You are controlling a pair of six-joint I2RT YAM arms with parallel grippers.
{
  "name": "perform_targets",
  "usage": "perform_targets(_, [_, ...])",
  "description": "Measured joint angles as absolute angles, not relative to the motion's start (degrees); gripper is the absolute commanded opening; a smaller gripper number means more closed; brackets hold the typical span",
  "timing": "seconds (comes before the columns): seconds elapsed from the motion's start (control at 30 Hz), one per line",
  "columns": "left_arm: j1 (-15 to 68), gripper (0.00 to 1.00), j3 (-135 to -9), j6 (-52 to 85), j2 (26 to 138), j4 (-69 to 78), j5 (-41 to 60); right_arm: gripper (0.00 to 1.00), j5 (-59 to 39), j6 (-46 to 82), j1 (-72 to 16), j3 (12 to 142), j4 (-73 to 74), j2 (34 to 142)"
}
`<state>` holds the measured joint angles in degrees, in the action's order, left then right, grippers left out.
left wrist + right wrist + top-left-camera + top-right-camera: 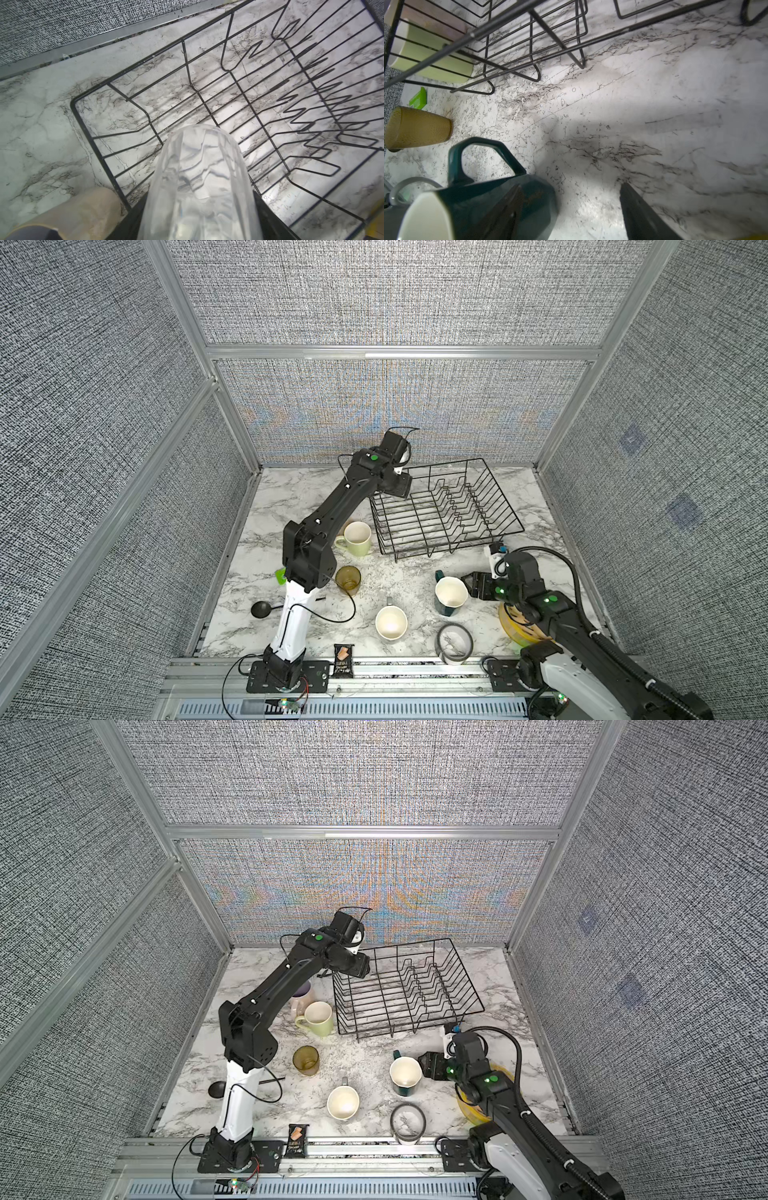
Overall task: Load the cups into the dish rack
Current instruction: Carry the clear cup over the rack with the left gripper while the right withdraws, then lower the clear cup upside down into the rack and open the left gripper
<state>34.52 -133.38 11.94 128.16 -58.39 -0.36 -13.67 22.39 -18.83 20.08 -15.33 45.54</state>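
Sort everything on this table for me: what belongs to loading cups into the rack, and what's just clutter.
Job: dish rack, clear glass, pink mug, pale green mug, amber tumbler, grey mug, dark teal mug.
Lying about: tape ring, snack packet, yellow basket, small green item, black round object.

Black wire dish rack (444, 506), grey-veined white marble table (399, 576), pale green mug (357, 538), amber tumbler (348, 580), dark teal mug (448, 603)
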Motion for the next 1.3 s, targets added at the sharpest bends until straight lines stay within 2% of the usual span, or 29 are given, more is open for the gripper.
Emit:
perform_targets(0.33, [34.4,0.42,-139.5,8.6,138.3,-61.6,-2.8,0.75,-12.6,21.8,-19.1,14.5,-10.0,33.6])
perform_targets(0.8, [33.1,0.5,-143.4,5.8,145.2,-61.7,-4.8,0.75,-11.3,21.8,-19.1,13.9,-9.9,31.5])
perform_targets(1.0, [32.3,0.67,-144.5,5.3,146.6,-61.7,-5.1,0.75,-11.2,21.8,-19.2,13.9,-9.9,30.8])
perform_targets(1.3, [32.3,0.74,-143.2,3.4,145.7,-60.1,-5.6,0.75,-11.0,21.8,-19.2,13.9,-9.8,31.8])
